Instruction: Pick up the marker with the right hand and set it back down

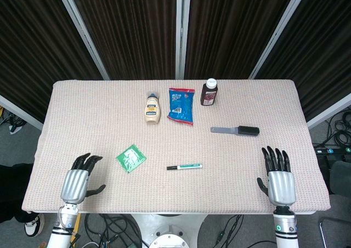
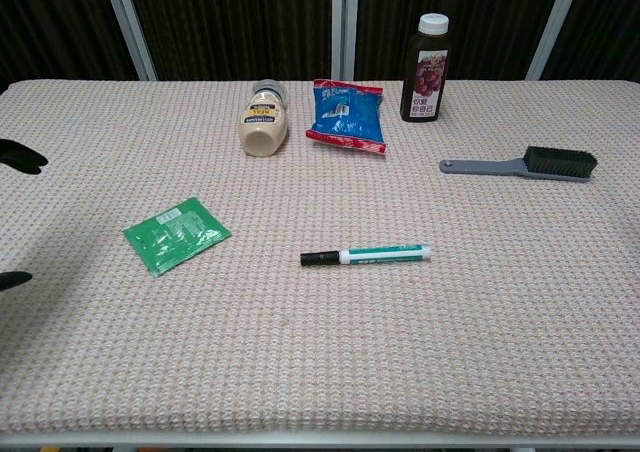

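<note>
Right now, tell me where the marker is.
The marker lies flat near the table's front centre in the head view, black cap pointing left, between the green packet on its left and the right robot hand.

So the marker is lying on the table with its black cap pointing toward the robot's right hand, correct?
Not quite. The marker does lie on the table, but its black cap points toward the left hand, away from the right hand. The head view shows this.
</note>
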